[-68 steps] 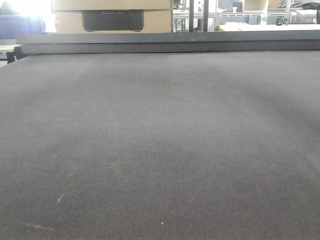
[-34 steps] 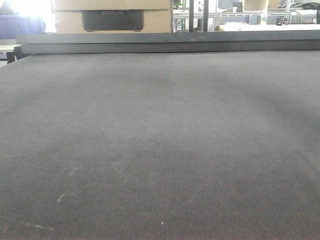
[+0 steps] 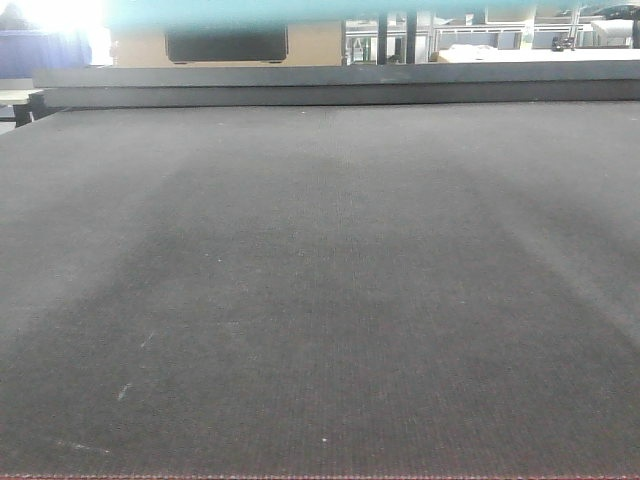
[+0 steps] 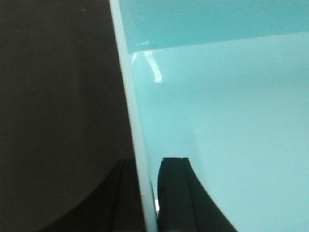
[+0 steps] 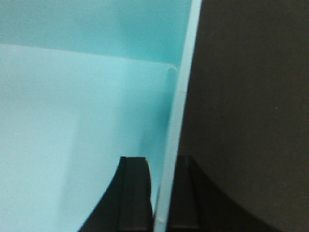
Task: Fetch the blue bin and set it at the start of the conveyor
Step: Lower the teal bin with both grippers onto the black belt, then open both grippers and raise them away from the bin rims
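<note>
The blue bin (image 3: 300,10) shows in the front view only as a pale turquoise strip along the top edge, above the conveyor start (image 3: 320,300), a wide dark woven belt. In the left wrist view my left gripper (image 4: 148,162) is shut on the bin's left wall, one finger inside the bin (image 4: 231,106) and one outside over the belt (image 4: 53,96). In the right wrist view my right gripper (image 5: 160,158) is likewise shut on the right wall of the bin (image 5: 72,106), with the belt (image 5: 251,96) beyond it.
A raised dark ledge (image 3: 330,85) runs across the far end of the belt. Behind it stand a cardboard box with a black device (image 3: 225,45) and metal racks (image 3: 480,30). A reddish seam marks the belt's near edge (image 3: 320,477).
The turquoise bin has come into the top of the front view, covering the upper part of the cardboard box. A broad shadow has spread over the middle of the belt.
</note>
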